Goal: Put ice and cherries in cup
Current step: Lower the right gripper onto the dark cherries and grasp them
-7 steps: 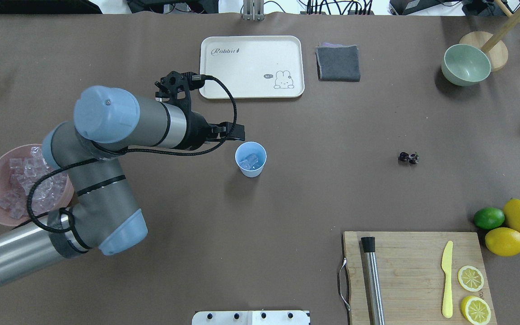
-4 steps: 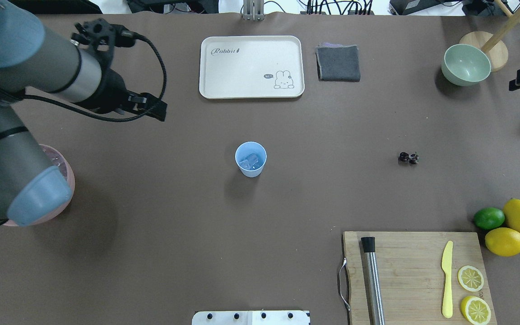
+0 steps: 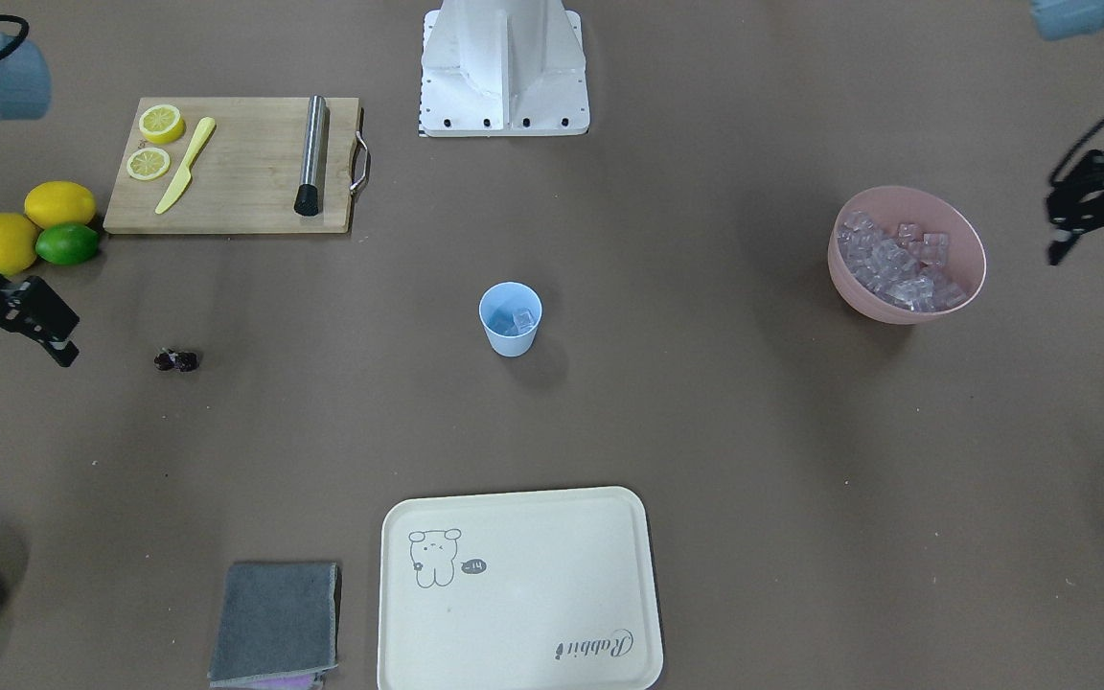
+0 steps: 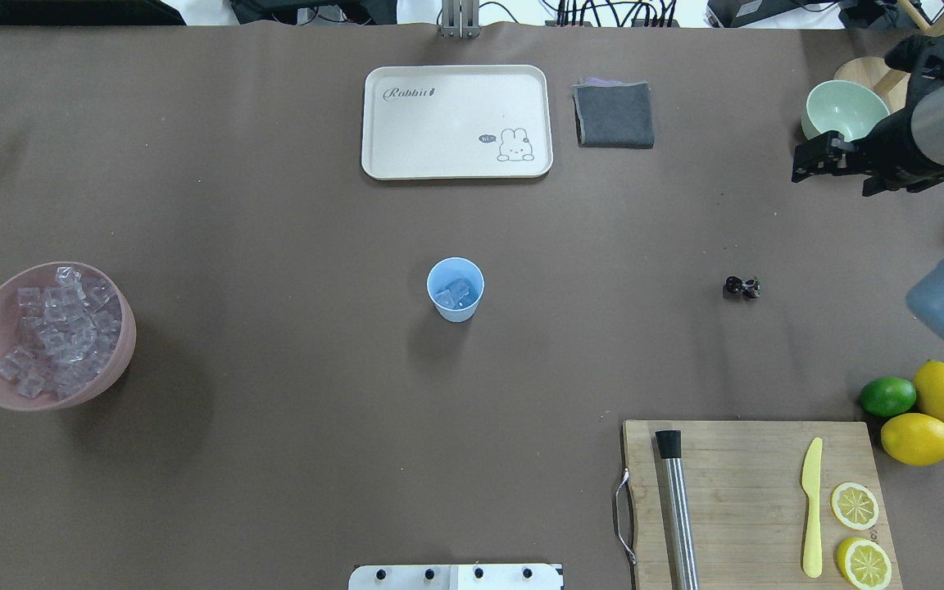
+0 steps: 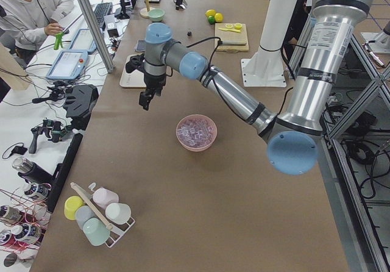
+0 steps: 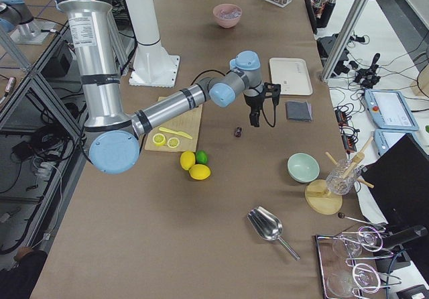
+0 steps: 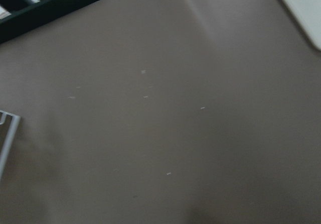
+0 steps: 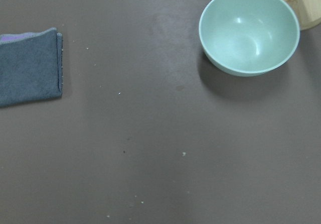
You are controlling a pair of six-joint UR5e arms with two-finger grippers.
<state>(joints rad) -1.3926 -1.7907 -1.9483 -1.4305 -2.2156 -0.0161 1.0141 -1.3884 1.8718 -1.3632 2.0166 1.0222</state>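
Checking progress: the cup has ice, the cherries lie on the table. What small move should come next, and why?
Probably swing the right end effector toward the cherries: they lie on the table, apart from the cup, which already holds ice, and that end effector hovers nearest them, near the green bowl.

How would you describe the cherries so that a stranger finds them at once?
Find the wooden cutting board, then look past its edge away from the robot, onto the bare brown table. The cherries lie there alone: two tiny, almost black berries, far smaller than the lemons and lime beside the board.
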